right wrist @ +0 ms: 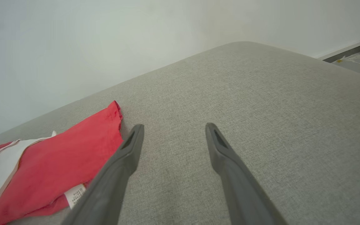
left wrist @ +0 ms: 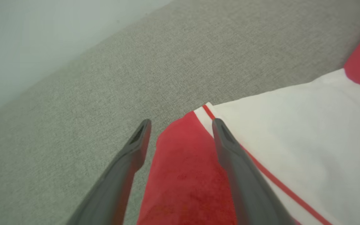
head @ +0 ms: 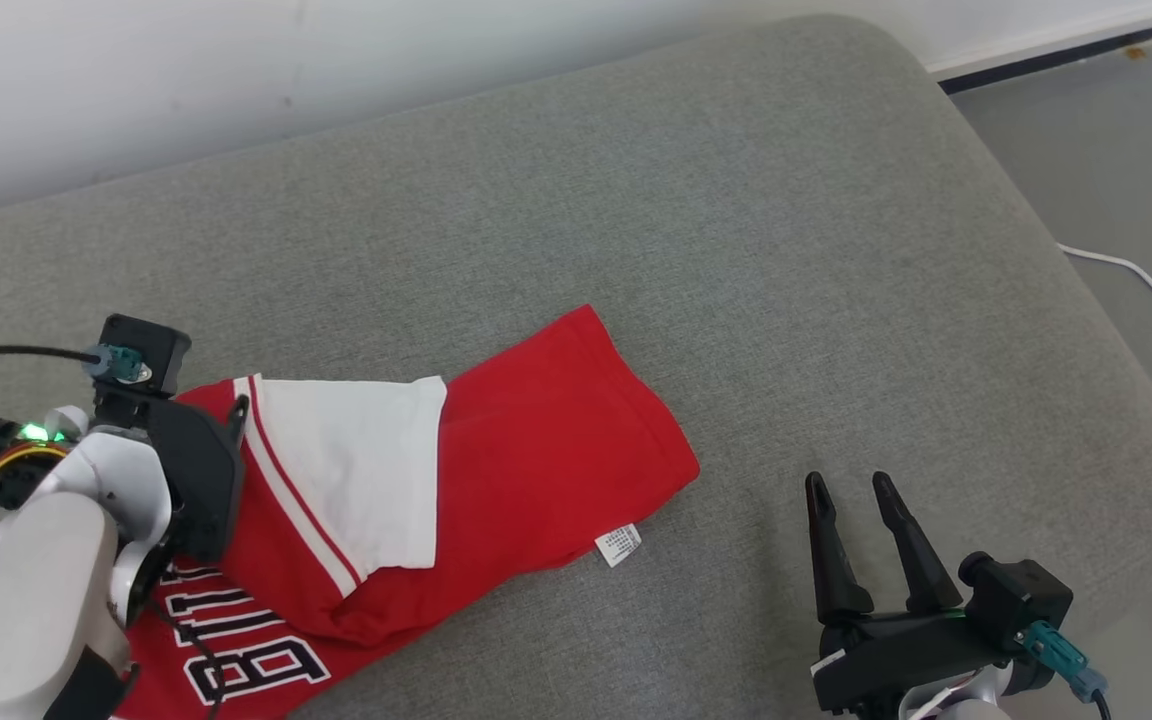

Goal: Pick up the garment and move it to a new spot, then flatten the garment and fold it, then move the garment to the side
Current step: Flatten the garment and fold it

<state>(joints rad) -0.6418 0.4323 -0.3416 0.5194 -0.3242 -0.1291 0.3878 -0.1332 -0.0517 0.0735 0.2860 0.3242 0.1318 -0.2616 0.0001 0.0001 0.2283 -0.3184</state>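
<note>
The red garment (head: 536,450), a white sleeve folded across it, lies flat toward seven o'clock on the grey cushion (head: 736,250). The left claw (left wrist: 181,123) is released over the garment's ten o'clock corner, one finger above fabric and one above cushion. The right claw (head: 851,485), also released, hangs over the cushion at the garment's four o'clock, well apart.

- The left gripper (left wrist: 181,122) holds its fingers (left wrist: 230,150) apart over the corner of a red garment (left wrist: 183,187).
- One finger lies over the grey cushion (left wrist: 136,78), the other along the garment's white panel (left wrist: 292,125).
- A pale wall (left wrist: 27,37) rises behind.
</note>
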